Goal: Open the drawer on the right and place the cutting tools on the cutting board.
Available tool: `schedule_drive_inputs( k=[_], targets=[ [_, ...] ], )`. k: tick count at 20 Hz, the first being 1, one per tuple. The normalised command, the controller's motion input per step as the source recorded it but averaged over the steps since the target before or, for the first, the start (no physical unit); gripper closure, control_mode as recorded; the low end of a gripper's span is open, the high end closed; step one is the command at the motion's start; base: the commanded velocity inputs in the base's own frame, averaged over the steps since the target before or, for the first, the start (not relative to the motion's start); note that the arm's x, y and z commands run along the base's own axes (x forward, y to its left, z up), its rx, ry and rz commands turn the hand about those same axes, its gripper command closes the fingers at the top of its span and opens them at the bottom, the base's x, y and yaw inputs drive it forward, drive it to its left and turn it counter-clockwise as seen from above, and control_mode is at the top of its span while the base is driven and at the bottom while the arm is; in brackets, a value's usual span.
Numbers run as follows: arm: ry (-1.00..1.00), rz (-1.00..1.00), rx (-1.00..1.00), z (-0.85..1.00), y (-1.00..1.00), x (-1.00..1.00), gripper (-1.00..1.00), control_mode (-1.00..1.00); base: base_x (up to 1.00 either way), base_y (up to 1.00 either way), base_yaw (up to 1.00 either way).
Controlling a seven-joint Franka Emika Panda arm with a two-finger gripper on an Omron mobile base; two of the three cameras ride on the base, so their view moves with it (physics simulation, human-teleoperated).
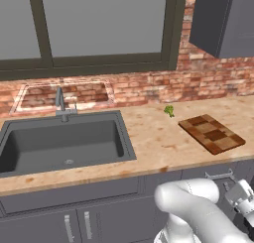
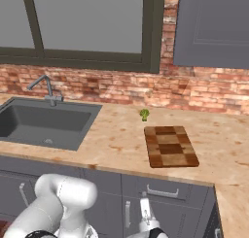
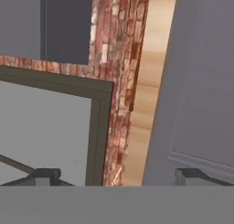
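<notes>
The drawer (image 2: 165,187) on the right is a dark grey front with a small silver bar handle (image 2: 163,192) under the counter edge, and it is shut. It is also in the left base view, drawer (image 1: 218,173). The checkered wooden cutting board (image 2: 170,145) lies on the counter above it, cutting board (image 1: 212,133), with nothing on it. The cutting tools are hidden. My gripper (image 2: 146,213) is low in front of the cabinet, just left of and below the handle, touching nothing. In the hand view my gripper (image 3: 118,176) is open, fingertips (image 3: 45,175) wide apart, and the window, brick wall and grey wall cabinet are ahead.
A small green broccoli floret (image 2: 144,114) sits on the counter behind the board's left corner. A dark sink (image 1: 62,143) with a faucet (image 1: 60,103) takes up the left. Behind run a brick wall and a window, with a grey wall cabinet (image 2: 211,25) above the board.
</notes>
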Motion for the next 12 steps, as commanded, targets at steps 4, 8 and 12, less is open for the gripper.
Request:
schedule_drive_inputs(
  k=[4, 8, 12],
  targets=[
    [0.00, 0.00, 0.00, -0.11, 0.00, 0.23, -1.00, -1.00, 0.00, 0.00, 0.00],
    [0.04, -0.01, 0.00, -0.14, 0.00, 0.23, -1.00, -1.00, 0.00, 0.00, 0.00],
    [0.08, -0.02, 0.00, -0.16, 0.00, 0.24, -1.00, -1.00, 0.00, 0.00, 0.00]
  ],
)
